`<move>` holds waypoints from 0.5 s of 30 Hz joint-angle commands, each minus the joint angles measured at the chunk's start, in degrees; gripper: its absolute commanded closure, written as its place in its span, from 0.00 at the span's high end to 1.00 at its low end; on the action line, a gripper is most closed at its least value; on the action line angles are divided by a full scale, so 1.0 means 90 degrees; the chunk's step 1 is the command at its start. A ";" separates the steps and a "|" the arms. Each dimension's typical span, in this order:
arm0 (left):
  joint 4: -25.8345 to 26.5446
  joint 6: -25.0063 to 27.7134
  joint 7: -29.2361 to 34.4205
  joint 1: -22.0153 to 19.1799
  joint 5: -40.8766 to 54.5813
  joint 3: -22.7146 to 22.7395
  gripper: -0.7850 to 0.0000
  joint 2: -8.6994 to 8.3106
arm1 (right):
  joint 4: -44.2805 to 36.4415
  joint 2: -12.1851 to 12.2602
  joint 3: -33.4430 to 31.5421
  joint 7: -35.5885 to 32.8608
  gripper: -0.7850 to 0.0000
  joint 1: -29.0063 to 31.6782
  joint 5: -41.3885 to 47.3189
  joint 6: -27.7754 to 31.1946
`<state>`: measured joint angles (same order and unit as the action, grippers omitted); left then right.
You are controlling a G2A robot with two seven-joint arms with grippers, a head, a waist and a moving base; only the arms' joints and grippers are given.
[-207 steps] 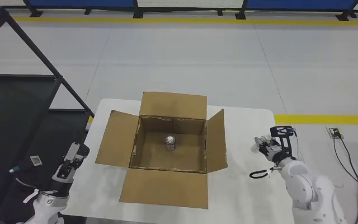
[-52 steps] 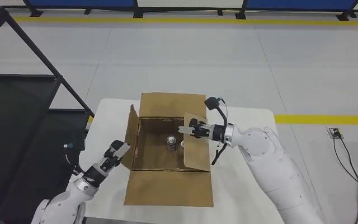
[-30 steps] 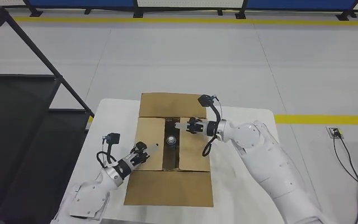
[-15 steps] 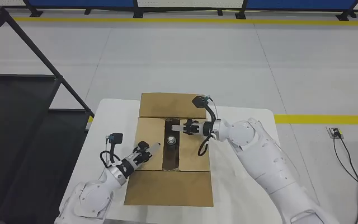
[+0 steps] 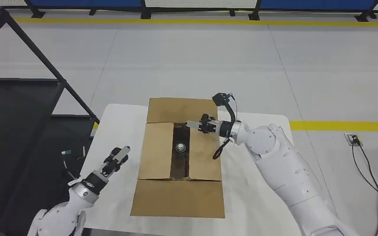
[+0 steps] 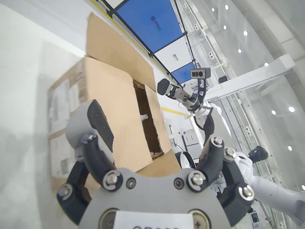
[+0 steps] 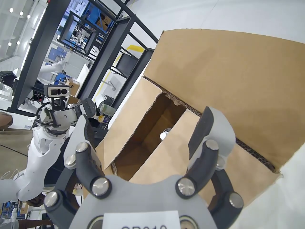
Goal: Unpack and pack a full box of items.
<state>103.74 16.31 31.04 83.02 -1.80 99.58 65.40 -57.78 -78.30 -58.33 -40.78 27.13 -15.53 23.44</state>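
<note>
Two flat corrugated cardboard flaps [image 5: 156, 150] nearly close the box [image 5: 180, 110].

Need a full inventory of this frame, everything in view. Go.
cardboard box: one, brown, middle of the table; side flaps folded in with a gap between them, far and near flaps open
container: one, silvery top, inside the box, seen through the gap
table: one, white, under the box
rack: one, black, beside the table on the left arm's side
floor lines: two, yellow, beyond the table and off to the right arm's side
left pincer: one, open, over the table beside the box, apart from it
right pincer: one, open, over the far end of the gap
</note>
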 commanded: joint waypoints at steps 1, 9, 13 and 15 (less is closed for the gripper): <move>-0.0122 0.0073 0.0482 0.0343 0.0088 0.0409 1.00 -0.0056 | -0.0001 0.0000 0.0000 0.0001 1.00 0.0000 -0.0001 0.0001; -0.0442 0.0203 0.2359 0.0896 0.0572 0.0673 1.00 -0.0199 | 0.0378 0.0090 -0.0492 0.0503 1.00 0.0018 0.0253 -0.0067; -0.0446 -0.0062 0.3537 0.1002 0.1028 0.0686 1.00 -0.0282 | 0.0853 0.0152 -0.0800 0.0598 1.00 -0.0133 0.0480 0.0089; -0.0475 -0.0234 0.4019 0.1011 0.1234 0.0629 1.00 -0.0316 | 0.1119 0.0178 -0.0909 0.0667 1.00 -0.0220 0.0525 0.0172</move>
<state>99.60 15.15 64.22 92.12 8.25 105.62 62.72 -49.18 -76.81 -65.97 -35.25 25.59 -11.04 24.67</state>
